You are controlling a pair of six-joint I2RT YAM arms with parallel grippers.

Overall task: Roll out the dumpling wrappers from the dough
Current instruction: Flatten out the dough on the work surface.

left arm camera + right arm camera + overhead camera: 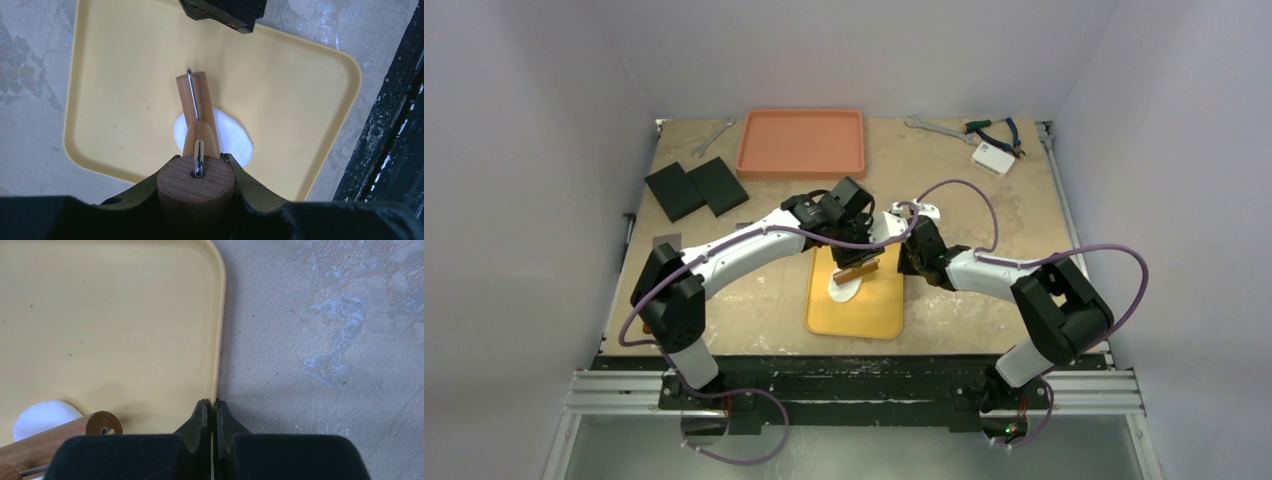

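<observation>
Your left claw (196, 176) is part-closed round the rolling pin's (196, 97) wooden handle, its roller over the white dough (235, 136) on the yellow tray (125, 60), while your right claw (212, 415) sits pinched shut on the tray's rim, holding it; the dough looks soft and easily torn, so press it through the pin.
</observation>
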